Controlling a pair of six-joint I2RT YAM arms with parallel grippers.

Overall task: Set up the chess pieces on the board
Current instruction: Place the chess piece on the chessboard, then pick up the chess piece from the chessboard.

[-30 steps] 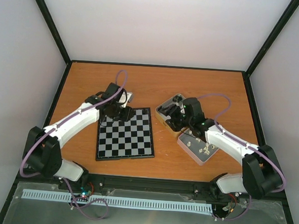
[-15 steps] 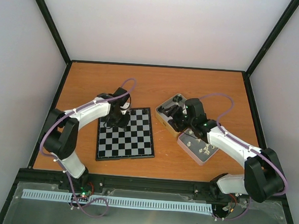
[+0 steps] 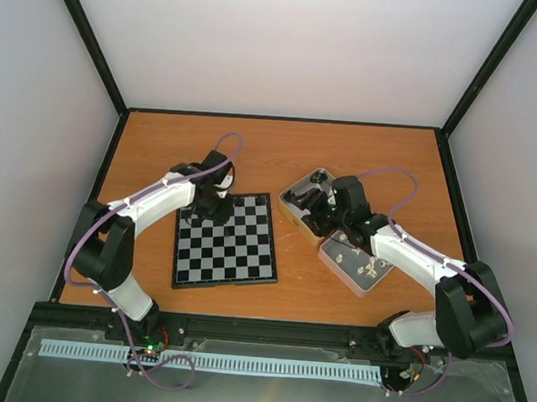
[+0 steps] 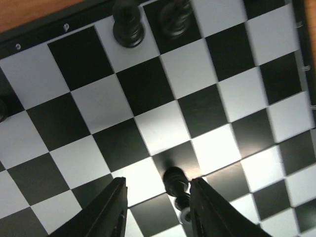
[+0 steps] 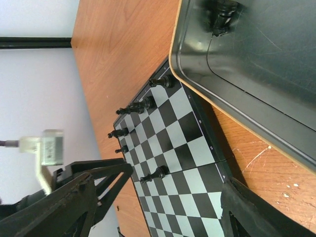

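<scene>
The board (image 3: 227, 241) lies left of centre, and the left wrist view fills with its squares (image 4: 163, 84). My left gripper (image 3: 215, 204) hangs over its far left part. Its jaws (image 4: 158, 210) stand apart around a black chess piece (image 4: 175, 183) that stands on the board, close against the right finger (image 4: 210, 210), with a gap to the left finger (image 4: 106, 215). Other black pieces (image 4: 128, 25) stand along the far rows (image 5: 139, 105). My right gripper (image 3: 315, 210) hovers wide open over a dark tin (image 3: 297, 203), with nothing between its fingers (image 5: 153, 217).
The dark tin (image 5: 256, 84) holds a few black pieces (image 5: 222, 12) and lies close to the board's right edge. A second shallow tin (image 3: 360, 270) with cream-white pieces lies nearer, under the right forearm. Black frame rails border the orange table (image 3: 344, 151).
My left arm swung its gripper right, onto the board's far left squares, and its jaws have parted from the black piece. The right arm has barely moved.
</scene>
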